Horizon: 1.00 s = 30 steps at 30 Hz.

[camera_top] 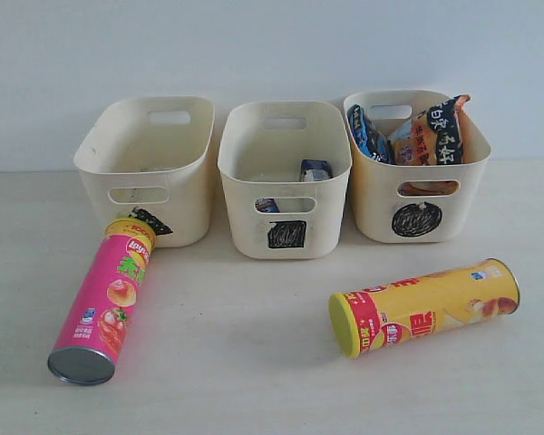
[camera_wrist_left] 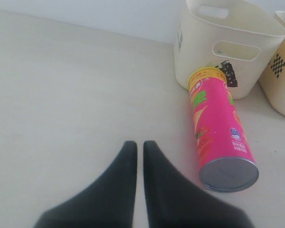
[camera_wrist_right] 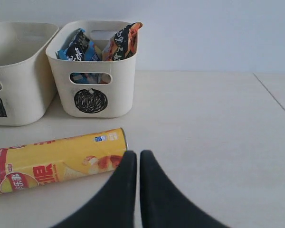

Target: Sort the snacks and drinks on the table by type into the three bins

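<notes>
The pink chip tube lies on the table with its yellow-capped end against the left bin, hiding part of that bin's black mark. On its side at front right lies the yellow tube. The middle bin, marked with a square, holds the blue-and-white soft pack; a dark item shows through its cutout. The circle bin holds the blue-black packet and the orange-black packet. My left gripper is shut and empty beside the pink tube. My right gripper is shut, its tips well above the table.
A plain white wall runs right behind the bins. Neither arm shows in the exterior view. Bare tabletop stretches between the two tubes and to the outer side of each gripper.
</notes>
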Tool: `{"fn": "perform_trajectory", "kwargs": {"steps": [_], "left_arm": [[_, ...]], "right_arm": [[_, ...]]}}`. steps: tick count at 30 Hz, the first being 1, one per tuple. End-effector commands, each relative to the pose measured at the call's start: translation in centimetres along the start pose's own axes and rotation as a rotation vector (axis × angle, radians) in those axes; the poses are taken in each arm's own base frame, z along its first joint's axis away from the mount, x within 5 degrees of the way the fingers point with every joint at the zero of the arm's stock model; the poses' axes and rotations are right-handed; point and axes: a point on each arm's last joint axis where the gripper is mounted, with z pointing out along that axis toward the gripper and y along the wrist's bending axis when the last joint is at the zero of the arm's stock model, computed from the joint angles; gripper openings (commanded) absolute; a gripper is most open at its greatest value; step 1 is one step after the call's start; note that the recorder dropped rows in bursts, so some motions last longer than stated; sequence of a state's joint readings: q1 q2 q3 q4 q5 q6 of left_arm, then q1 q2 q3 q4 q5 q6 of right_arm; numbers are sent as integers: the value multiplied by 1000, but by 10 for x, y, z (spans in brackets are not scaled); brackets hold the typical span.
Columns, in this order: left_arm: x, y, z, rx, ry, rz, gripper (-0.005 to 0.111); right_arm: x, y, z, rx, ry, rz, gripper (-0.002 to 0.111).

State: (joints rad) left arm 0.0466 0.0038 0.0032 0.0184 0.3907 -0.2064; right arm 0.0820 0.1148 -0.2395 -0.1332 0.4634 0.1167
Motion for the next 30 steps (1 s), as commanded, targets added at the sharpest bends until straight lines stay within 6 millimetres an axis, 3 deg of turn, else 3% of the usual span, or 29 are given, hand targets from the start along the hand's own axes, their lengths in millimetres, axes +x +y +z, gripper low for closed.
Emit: {"fn": "perform_trajectory", "kwargs": {"steps": [1, 7, 30], "left_arm": [[-1, 0, -1, 0, -8, -12, 4], [-1, 0, -1, -1, -7, -12, 4], [-1, 0, -1, 0, -9, -12, 4]], "right_arm": [[17, 3, 5, -24, -43, 12, 0], [39, 5, 7, -49, -35, 9, 0], [59, 6, 16, -55, -14, -11, 0]]}}
